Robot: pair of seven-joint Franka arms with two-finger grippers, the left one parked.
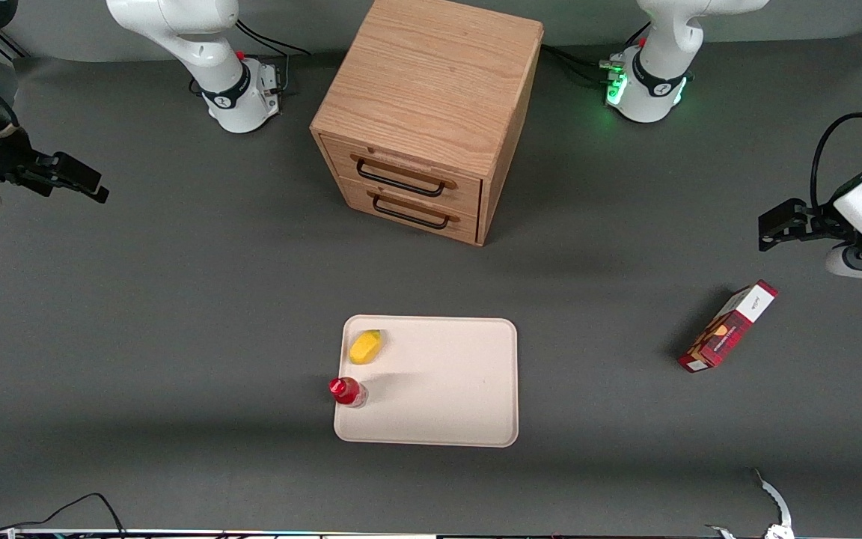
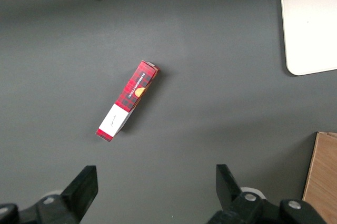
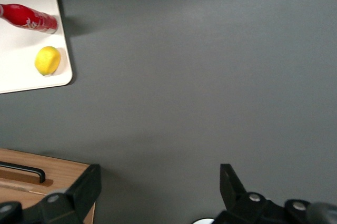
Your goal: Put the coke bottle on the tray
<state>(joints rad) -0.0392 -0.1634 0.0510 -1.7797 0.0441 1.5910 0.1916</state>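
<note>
The tool is seen with its fingers spread apart, held above the bare grey bench. The coke bottle stands on the tray, at its rim, near a yellow fruit. A wooden cabinet with a black handle is partly shown.

the working arm is glossy white with rounded shells, a black band with a white mark, black cables and a red dot at its base, toward the cabinet. its claw is matte black, its fingers blocky.
</note>
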